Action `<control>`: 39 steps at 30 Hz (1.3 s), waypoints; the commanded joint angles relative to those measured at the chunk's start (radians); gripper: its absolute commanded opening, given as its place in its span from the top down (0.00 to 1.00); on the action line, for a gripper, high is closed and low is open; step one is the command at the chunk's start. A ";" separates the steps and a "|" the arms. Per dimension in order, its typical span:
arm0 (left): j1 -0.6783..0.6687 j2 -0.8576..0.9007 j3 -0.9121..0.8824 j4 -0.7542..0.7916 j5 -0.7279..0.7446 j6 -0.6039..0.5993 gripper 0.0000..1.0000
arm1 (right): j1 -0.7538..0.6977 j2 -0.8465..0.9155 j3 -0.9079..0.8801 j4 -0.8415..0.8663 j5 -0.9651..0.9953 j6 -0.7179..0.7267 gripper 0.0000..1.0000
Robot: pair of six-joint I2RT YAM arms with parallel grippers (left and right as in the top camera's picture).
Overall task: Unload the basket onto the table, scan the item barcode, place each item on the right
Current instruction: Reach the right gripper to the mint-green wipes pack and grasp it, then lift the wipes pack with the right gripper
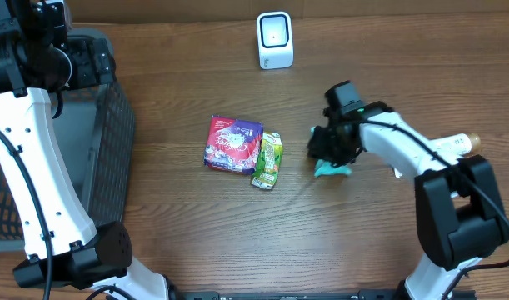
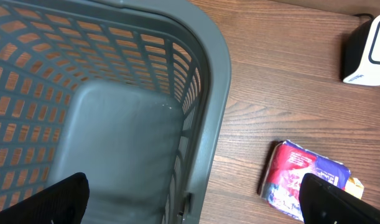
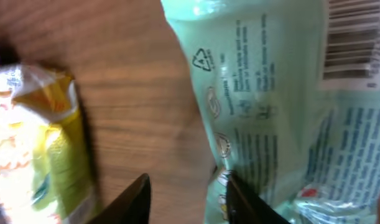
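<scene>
A pale teal packet lies on the wooden table with its barcode facing up at the top right of the right wrist view. My right gripper is open low over the packet's left edge. Bare wood shows between its fingers, and the right fingertip rests over the packet's edge. From overhead the right gripper covers most of the teal packet. The white scanner stands at the back centre. My left gripper hangs wide open above the grey basket, holding nothing.
A red and purple packet and a green and yellow packet lie side by side in the middle of the table, left of the right gripper. The grey mesh basket takes up the left side.
</scene>
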 commanded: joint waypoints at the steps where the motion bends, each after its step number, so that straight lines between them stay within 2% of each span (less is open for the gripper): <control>1: -0.010 -0.006 0.002 0.002 0.011 0.016 0.01 | -0.043 -0.021 0.023 0.013 0.060 -0.208 0.57; 4: -0.010 -0.006 0.002 0.002 0.011 0.016 0.00 | -0.067 -0.021 0.095 -0.052 -0.010 -0.201 0.55; 7: -0.010 -0.006 0.002 0.002 0.011 0.016 0.00 | -0.080 -0.021 0.204 -0.187 -0.008 -0.136 0.55; 12: -0.010 -0.006 0.002 0.002 0.011 0.016 0.01 | -0.085 -0.021 0.278 -0.388 0.135 0.143 0.53; 15: -0.010 -0.006 0.002 0.002 0.011 0.016 0.01 | -0.085 -0.021 0.242 -0.422 0.145 0.196 0.53; 24: -0.010 -0.006 0.002 0.002 0.011 0.016 0.01 | -0.077 -0.021 0.110 -0.378 0.126 0.199 0.54; 34: -0.010 -0.006 0.002 0.002 0.011 0.016 0.00 | -0.050 -0.021 -0.001 -0.222 0.124 0.186 0.58; 39: -0.010 -0.006 0.002 0.002 0.011 0.016 0.01 | -0.033 -0.021 -0.028 -0.180 0.196 0.165 0.57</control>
